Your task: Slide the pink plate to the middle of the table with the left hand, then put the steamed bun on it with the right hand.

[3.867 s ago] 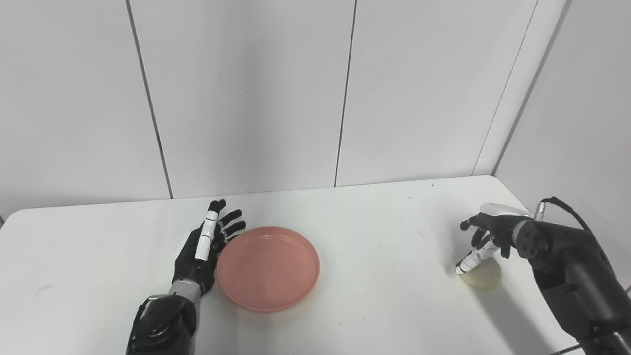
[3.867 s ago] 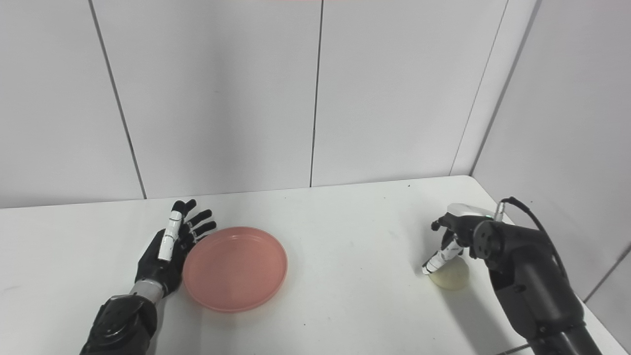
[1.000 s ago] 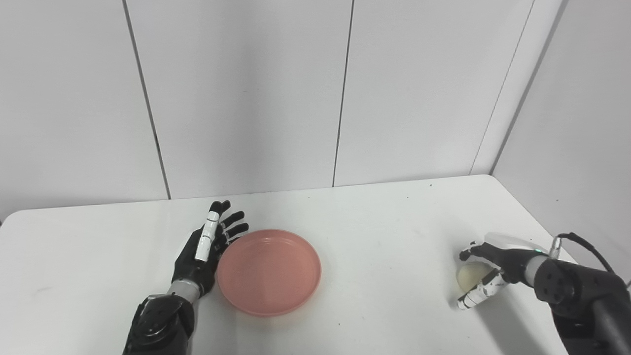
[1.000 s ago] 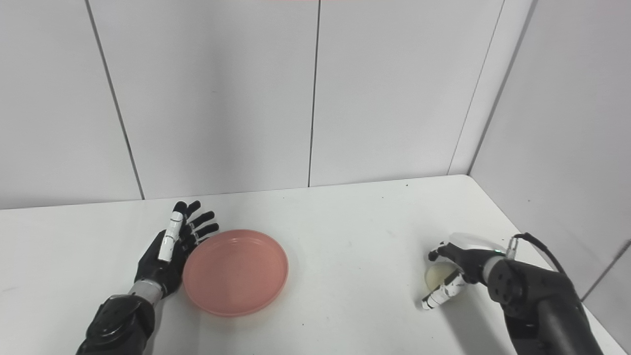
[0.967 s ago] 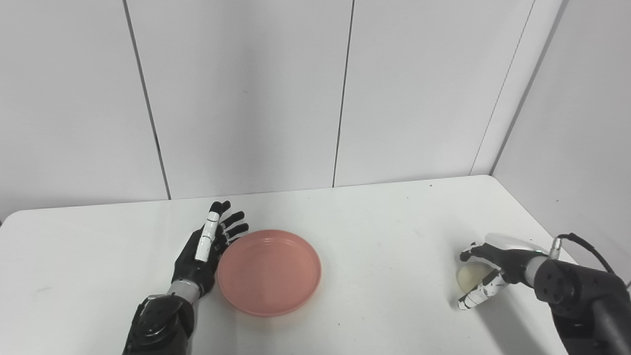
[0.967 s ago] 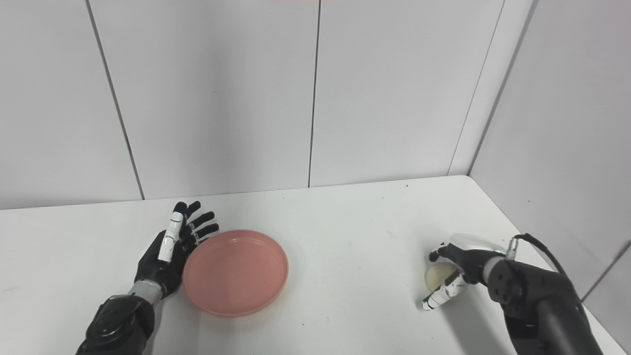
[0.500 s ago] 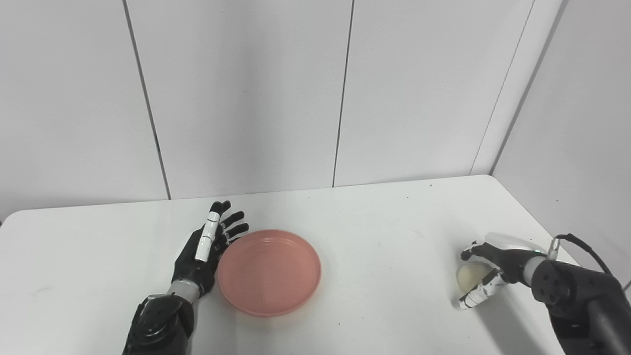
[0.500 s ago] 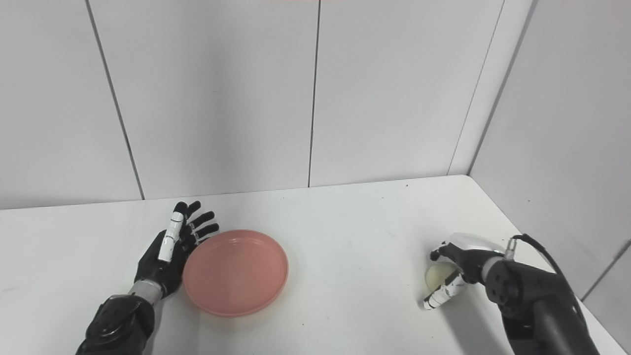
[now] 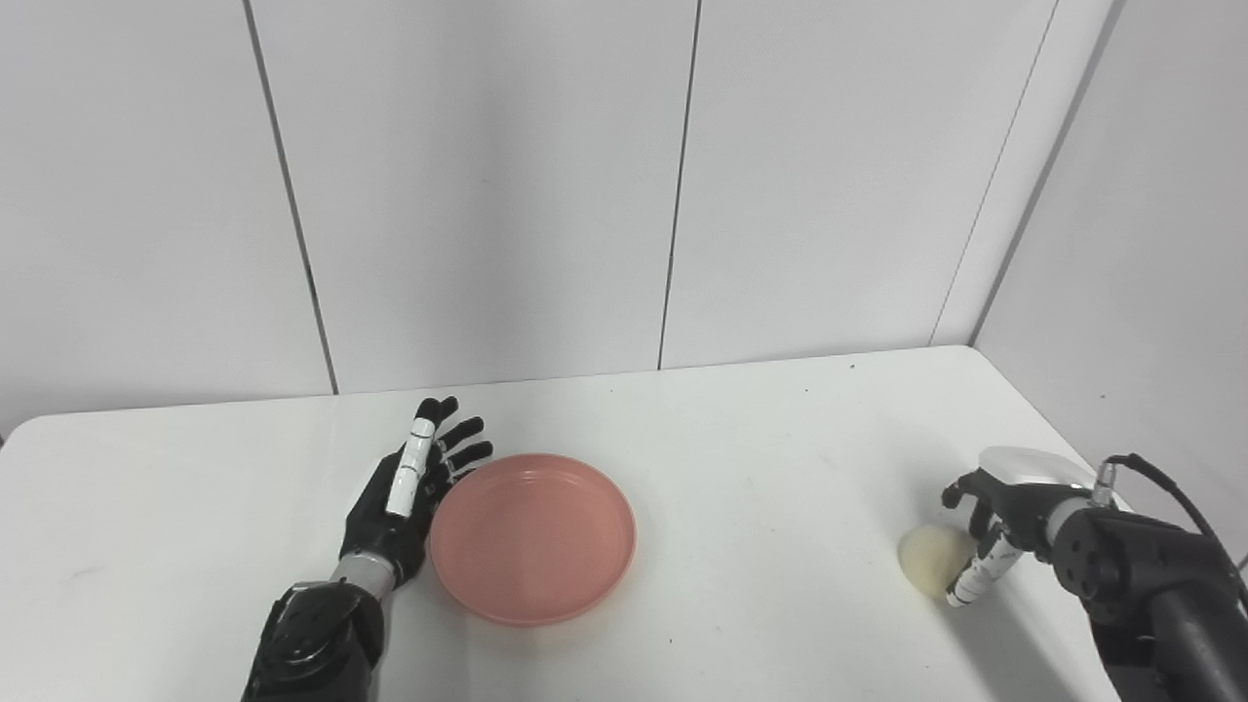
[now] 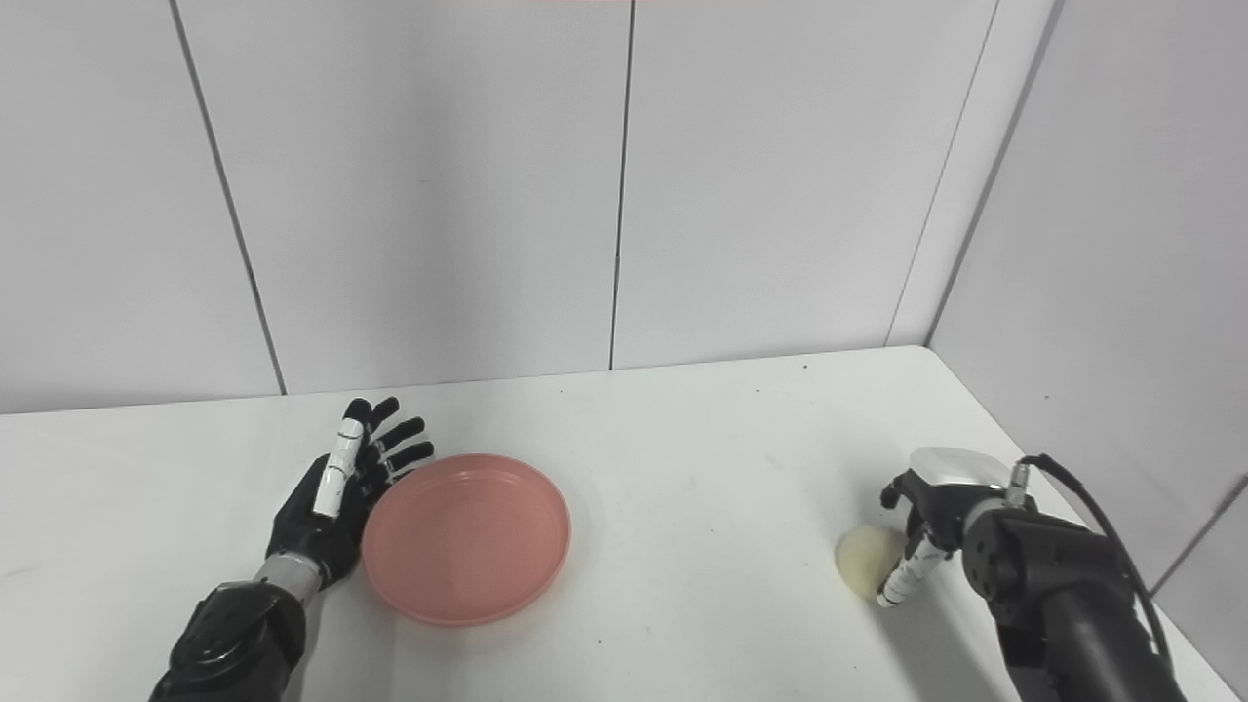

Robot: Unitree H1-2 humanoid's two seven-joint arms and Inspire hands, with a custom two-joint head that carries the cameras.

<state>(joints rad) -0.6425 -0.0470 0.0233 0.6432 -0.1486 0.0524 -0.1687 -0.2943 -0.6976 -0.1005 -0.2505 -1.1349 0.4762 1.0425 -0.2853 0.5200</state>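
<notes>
The pink plate [image 9: 532, 536] lies flat on the white table [image 9: 760, 458], a little left of its middle. My left hand [image 9: 405, 497] rests open on the table, its fingers spread and its edge against the plate's left rim. The pale steamed bun [image 9: 926, 558] sits on the table at the far right. My right hand [image 9: 990, 526] is just right of the bun, open, with fingers curled downward and the white thumb beside the bun's right side. Nothing is held in it.
White wall panels [image 9: 487, 195] stand close behind the table, and a side wall [image 9: 1150, 292] runs along its right edge. The bun and right hand are close to that right edge. A cable [image 9: 1160, 473] loops off the right wrist.
The right hand, curled around the bun half a second ago, has let go and shifted right; the bun now lies uncovered on the table. Left hand and plate have not moved.
</notes>
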